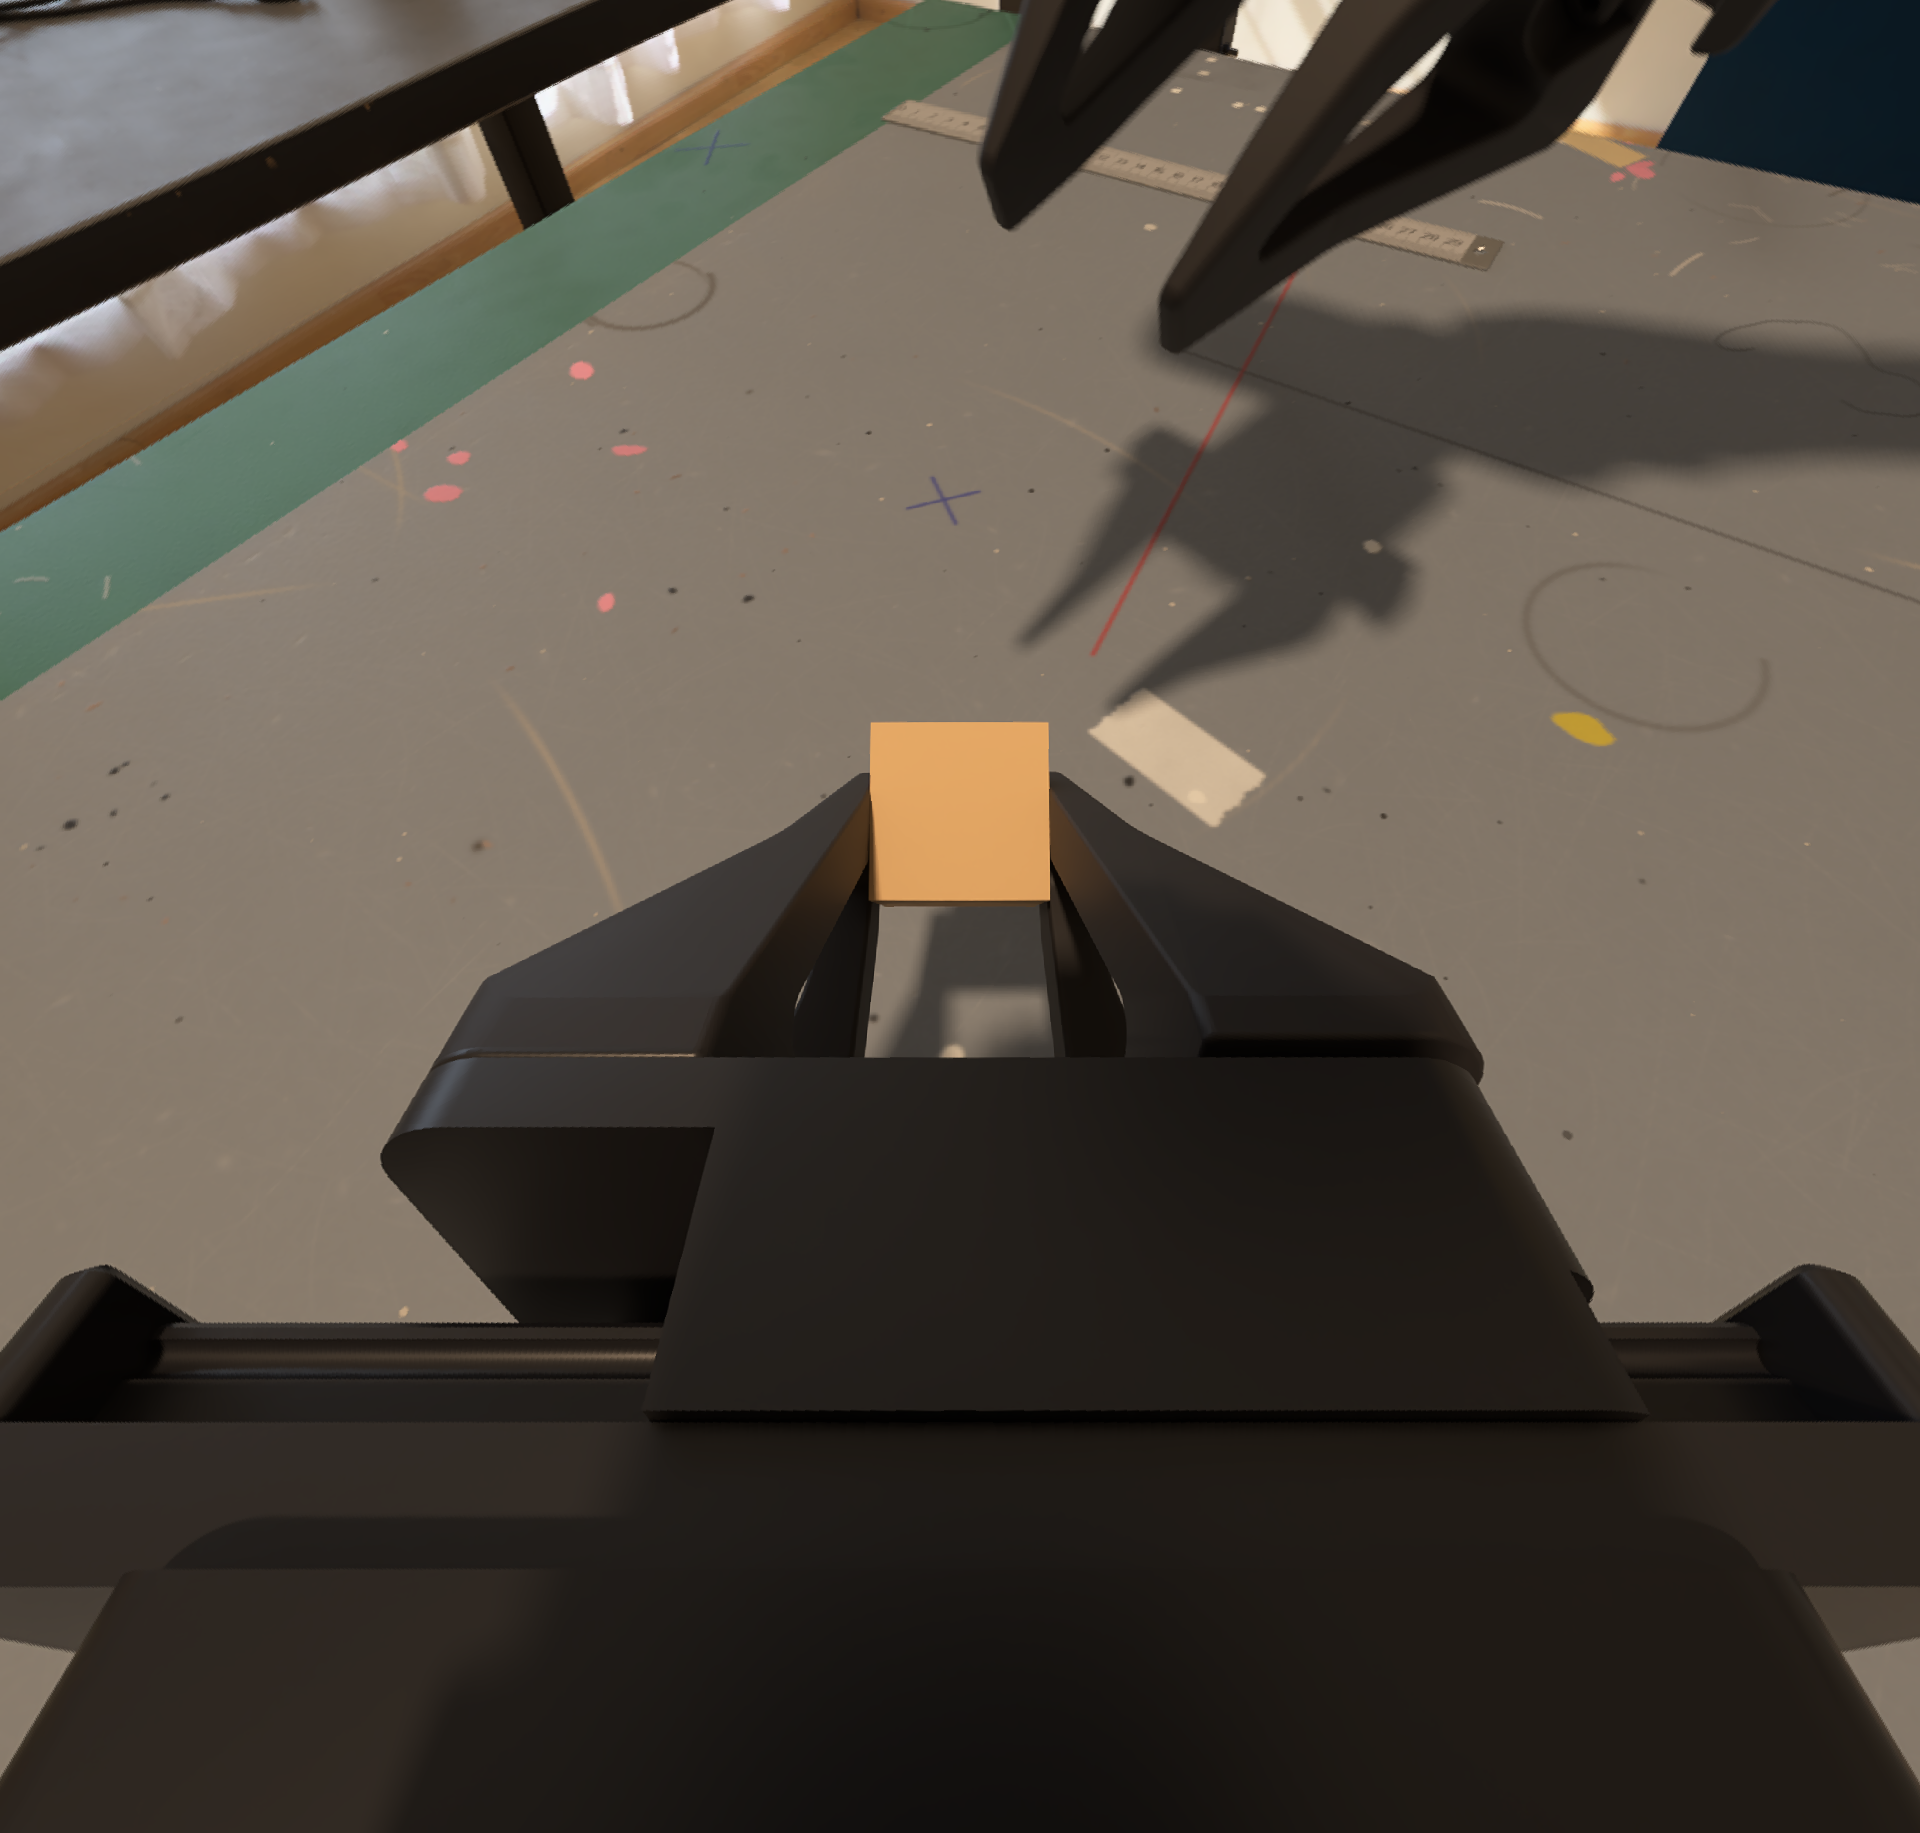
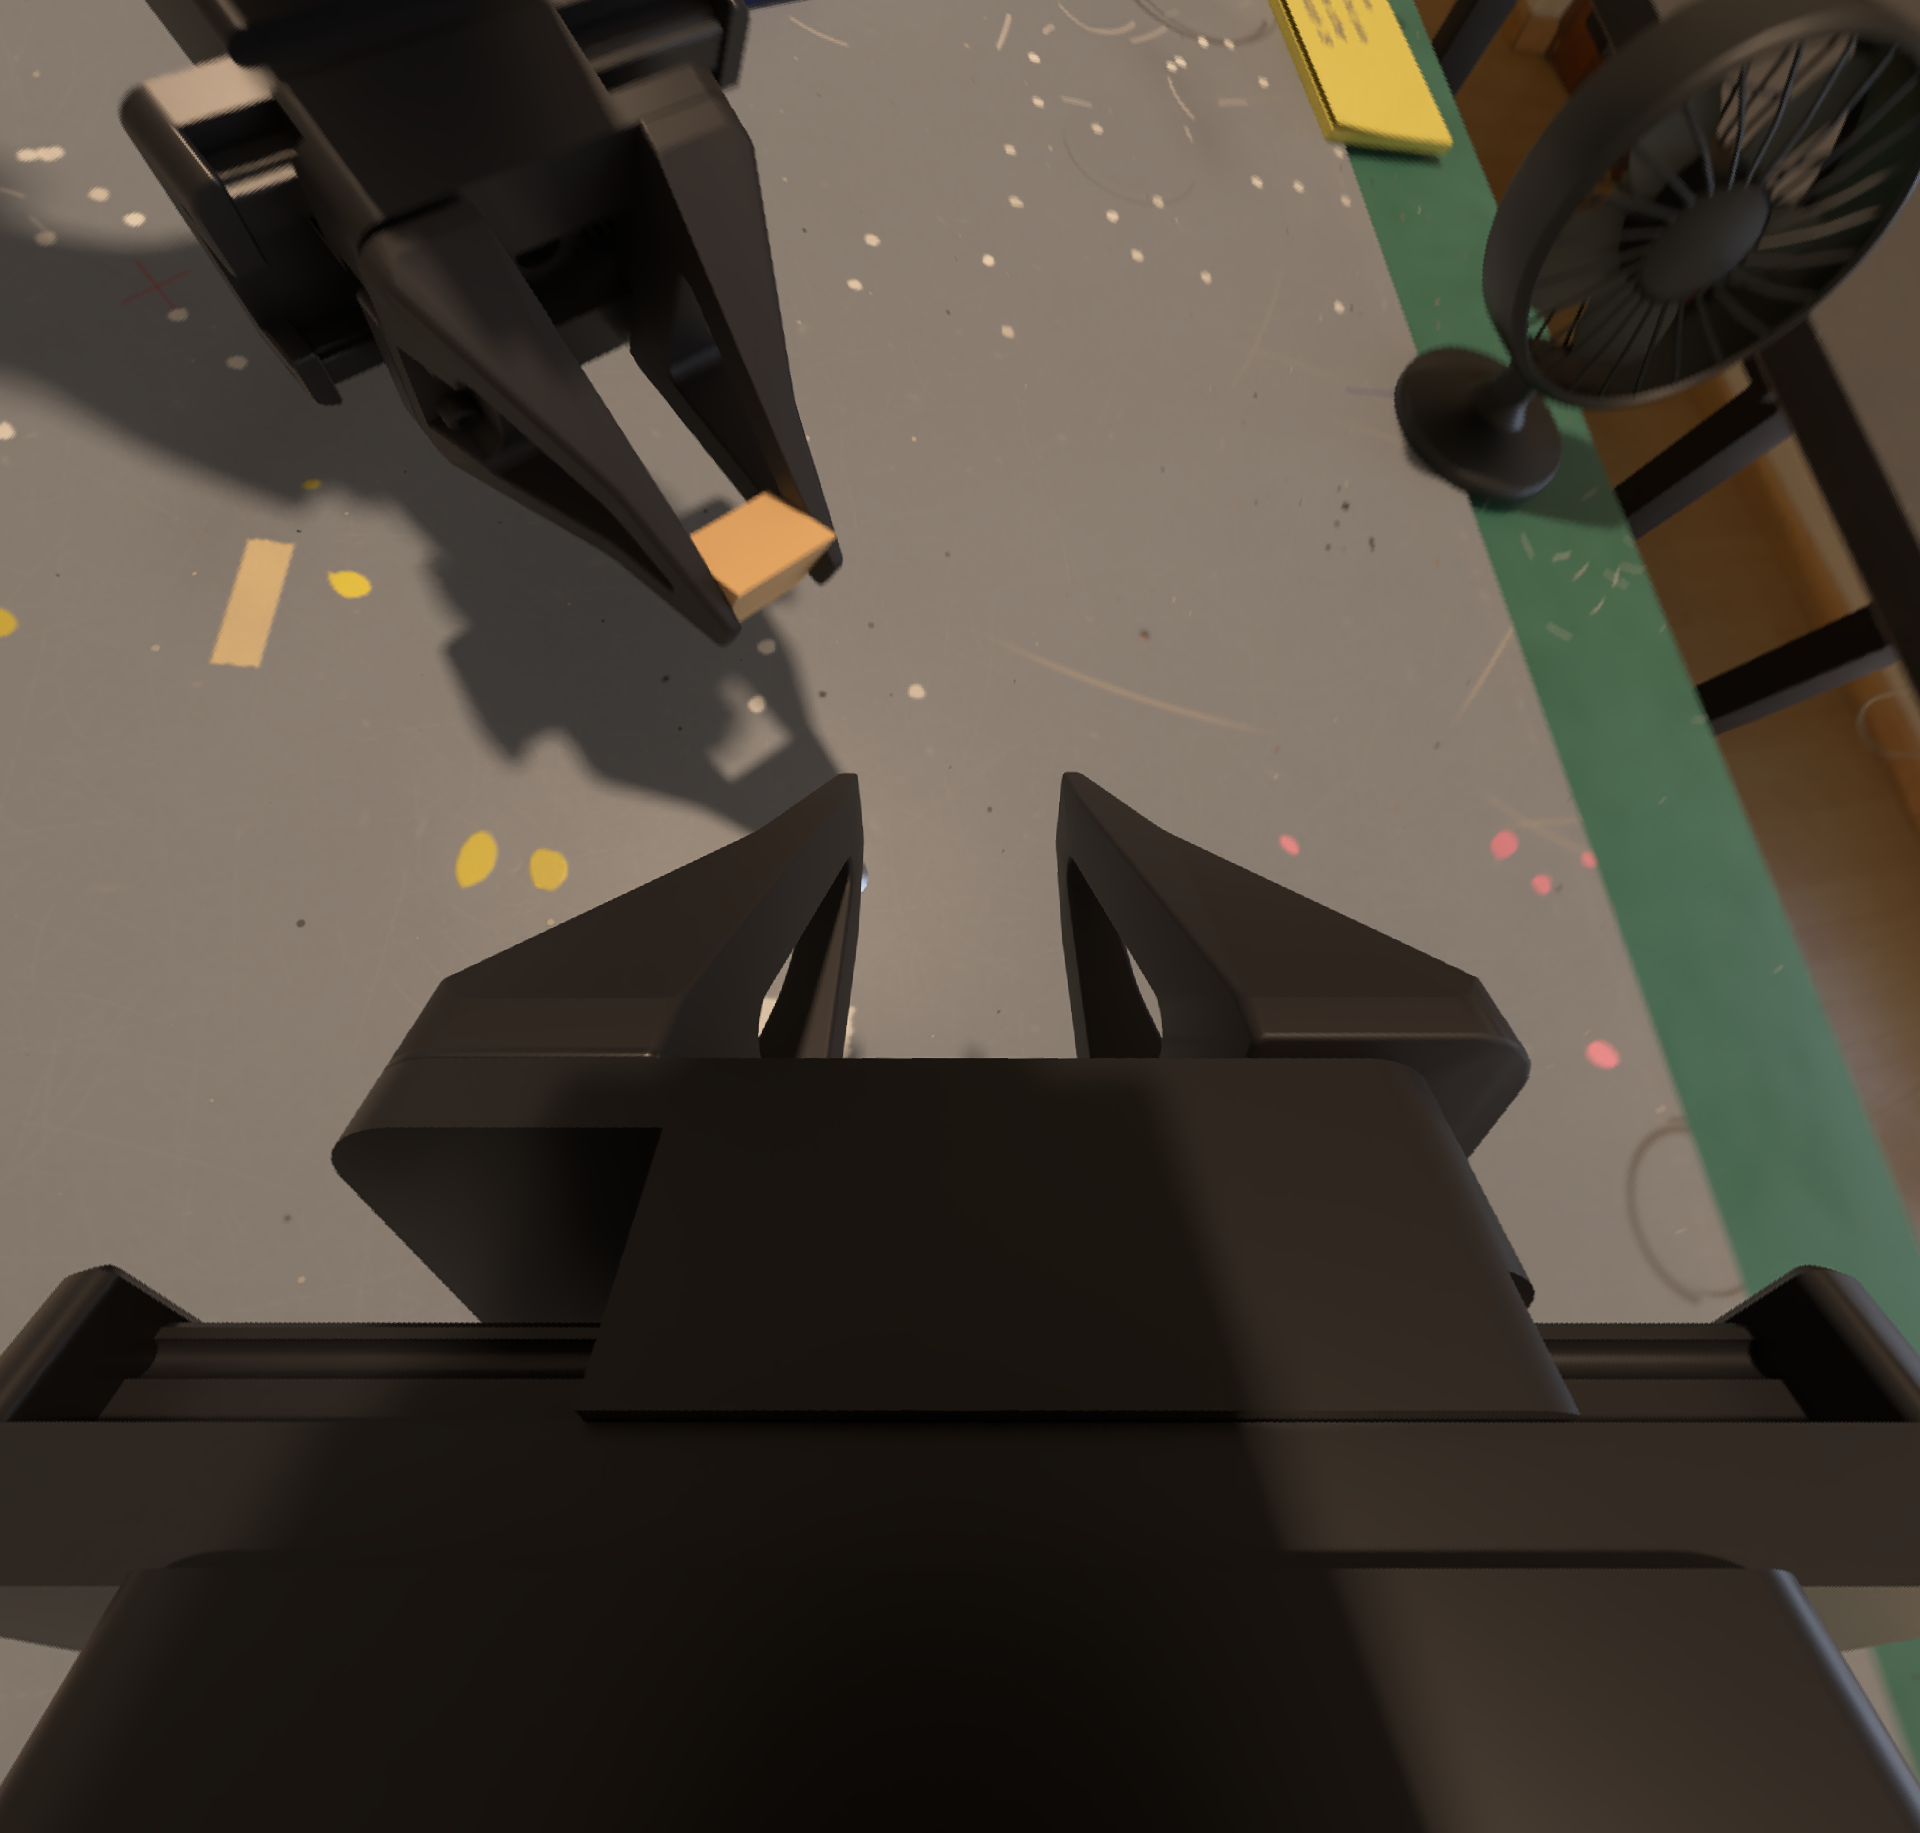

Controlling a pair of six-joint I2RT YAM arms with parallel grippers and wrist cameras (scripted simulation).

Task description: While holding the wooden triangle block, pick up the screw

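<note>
Left gripper [image 1: 959,788] first: clamped on the wooden triangle block [image 1: 959,813], jaws pressed flat to both side faces, block lifted clear of the grey table [image 1: 416,744] at frame centre of the left wrist view. Right gripper [image 2: 961,786] next: empty, jaws parted to a moderate gap, hovering well above the table at the middle of the right wrist view.

As for the screw [image 2: 863,881], only silver glints along the inner edge of the finger at frame left (most of it hidden behind that finger, so lie and direction hard to tell).

Judging from that, off-centre for a grab. Slide toward frame left until the glints sit midway in the gap. Turn the wrist if needed so the jaws close across the shank, not along it. Lower only once centred; otherwise a fingertip likely lands on the screw and rolls it away. Close gently, then lift straight. Meanwhile keep the block hand motionless and well apart from the descent
</note>
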